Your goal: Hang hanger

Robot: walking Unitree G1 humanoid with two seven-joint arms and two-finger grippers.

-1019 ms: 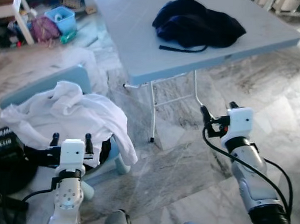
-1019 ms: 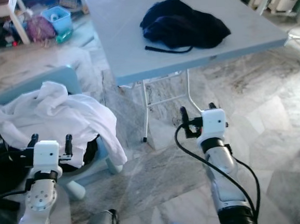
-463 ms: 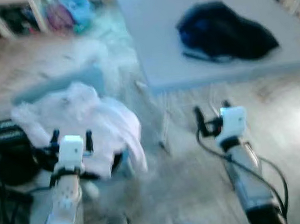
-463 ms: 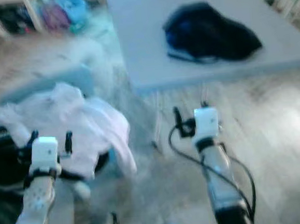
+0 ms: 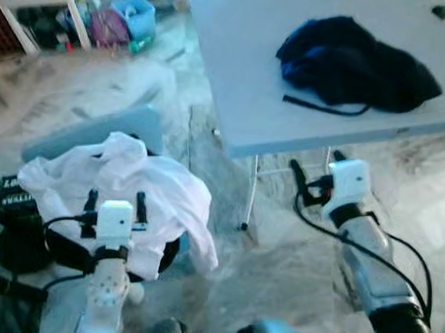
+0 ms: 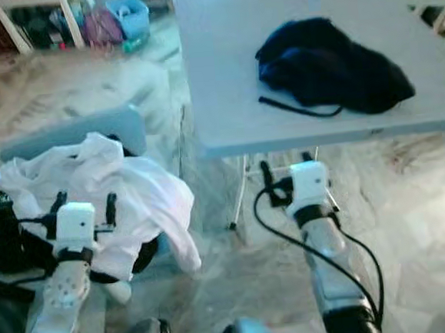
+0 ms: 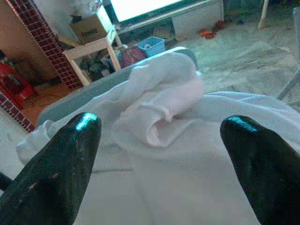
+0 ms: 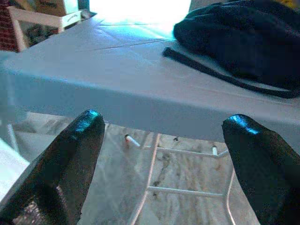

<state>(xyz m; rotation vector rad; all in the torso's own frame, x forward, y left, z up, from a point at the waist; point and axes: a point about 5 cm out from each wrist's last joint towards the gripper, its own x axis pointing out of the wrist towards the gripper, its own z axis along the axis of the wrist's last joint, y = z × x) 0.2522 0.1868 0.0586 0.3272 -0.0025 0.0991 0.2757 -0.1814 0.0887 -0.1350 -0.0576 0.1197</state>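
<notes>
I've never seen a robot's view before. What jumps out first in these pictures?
A heap of white cloth draped over a pale blue chair on the robot's left, with the open left gripper just before it. Ahead on the right, a dark garment lies bunched on a grey folding table, the open right gripper below the table's edge.

The white garment (image 5: 124,193) hides most of the blue chair (image 5: 104,129) under it. The tabletop (image 5: 246,72) runs off the frame's top and right. Clutter (image 5: 111,21) by the far shelf includes a blue basket.

Head eyes look down, perhaps slightly blurred; wrist cameras face shirt (image 7: 159,140), table (image 8: 117,93).
</notes>
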